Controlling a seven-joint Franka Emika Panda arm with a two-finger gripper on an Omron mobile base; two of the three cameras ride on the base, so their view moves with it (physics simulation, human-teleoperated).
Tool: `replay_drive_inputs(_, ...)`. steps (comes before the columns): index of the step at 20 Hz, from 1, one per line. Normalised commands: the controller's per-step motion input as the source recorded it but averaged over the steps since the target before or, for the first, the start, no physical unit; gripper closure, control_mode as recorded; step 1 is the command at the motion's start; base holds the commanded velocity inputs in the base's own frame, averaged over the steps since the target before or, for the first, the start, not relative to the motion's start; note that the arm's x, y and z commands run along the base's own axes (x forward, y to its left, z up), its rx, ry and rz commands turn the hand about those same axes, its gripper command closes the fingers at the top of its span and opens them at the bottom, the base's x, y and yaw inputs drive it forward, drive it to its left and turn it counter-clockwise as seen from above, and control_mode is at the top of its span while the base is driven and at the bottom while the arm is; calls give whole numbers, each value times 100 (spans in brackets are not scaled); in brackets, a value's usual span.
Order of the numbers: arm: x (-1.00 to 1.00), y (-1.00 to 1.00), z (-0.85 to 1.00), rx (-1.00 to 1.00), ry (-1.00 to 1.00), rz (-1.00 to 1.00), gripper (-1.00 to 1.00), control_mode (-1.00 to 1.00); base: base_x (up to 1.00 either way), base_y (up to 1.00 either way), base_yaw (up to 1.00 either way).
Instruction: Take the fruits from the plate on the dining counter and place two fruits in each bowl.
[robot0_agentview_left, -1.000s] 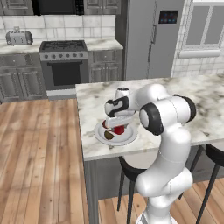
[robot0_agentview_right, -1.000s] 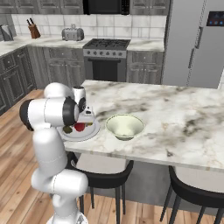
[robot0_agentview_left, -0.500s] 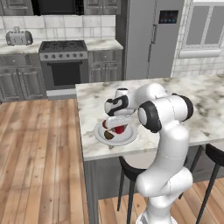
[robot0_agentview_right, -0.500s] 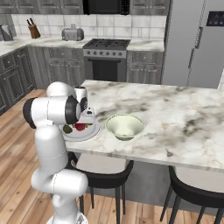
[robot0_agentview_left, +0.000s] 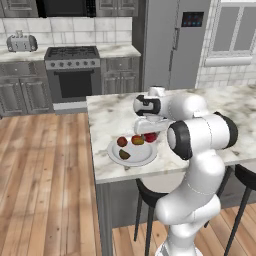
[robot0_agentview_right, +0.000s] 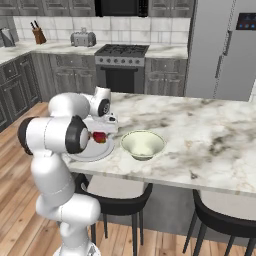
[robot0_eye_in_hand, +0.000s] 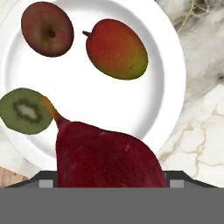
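3 fruits lay on the plate near the dining counter edge: the dark reddish-brown one, the orange-yellow one and the green one, spaced apart with bare plate between them. The gripper was clamped on the bright red fruit, which hung just above the plate's rim, lifted free for carrying. 1 bowl stood just beside the plate in the right base view, apparently empty, so a short swing toward it looked like the next move.
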Motion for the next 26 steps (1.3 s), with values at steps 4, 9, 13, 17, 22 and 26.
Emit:
replay_drive_inputs(4,-6,-85,26,-3,3,-10,100,-100,0,0,0)
replay_drive_inputs(9,3,-85,0,-12,0,-19,100,-100,0,0,0)
replay_drive_inputs(13,34,-77,0,-3,2,-13,100,-100,0,0,0)
replay_drive_inputs(17,55,-67,-13,2,9,0,100,-100,0,0,0)
replay_drive_inputs(22,35,-49,-55,1,7,0,100,-100,0,0,0)
replay_drive_inputs(26,-3,-36,-8,0,1,0,100,-100,0,0,0)
